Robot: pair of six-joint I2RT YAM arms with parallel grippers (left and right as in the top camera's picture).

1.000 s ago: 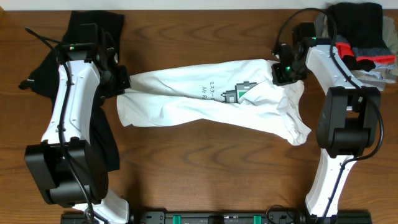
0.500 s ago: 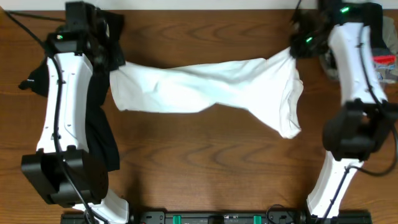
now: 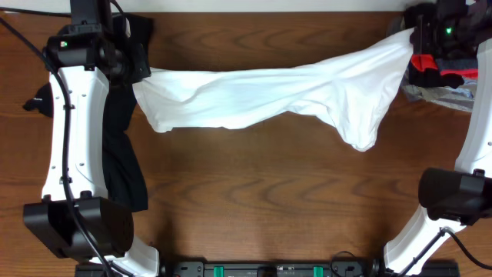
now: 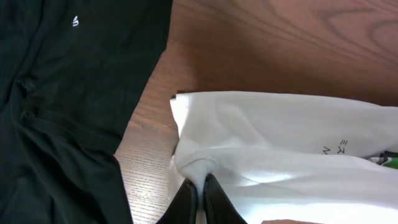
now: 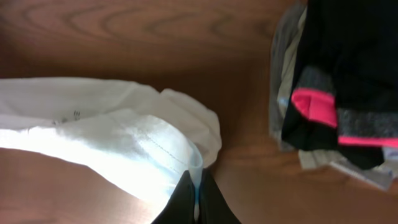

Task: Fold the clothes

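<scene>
**White T-shirt stretched between both tools; no fold made yet.**

The white T-shirt (image 3: 261, 96) is held strung across the far side of the bench (image 3: 261, 200). One end is pinched in the closed left tool (image 4: 198, 198) and the other in the closed right tool (image 5: 194, 194). Folding is judged barely begun: the shirt is only spread out, and the black garment (image 4: 62, 93) lies untouched under the left arm. The white fabric is thin, creased and sagging towards its right end. The black cloth is matte and rumpled.
</scene>
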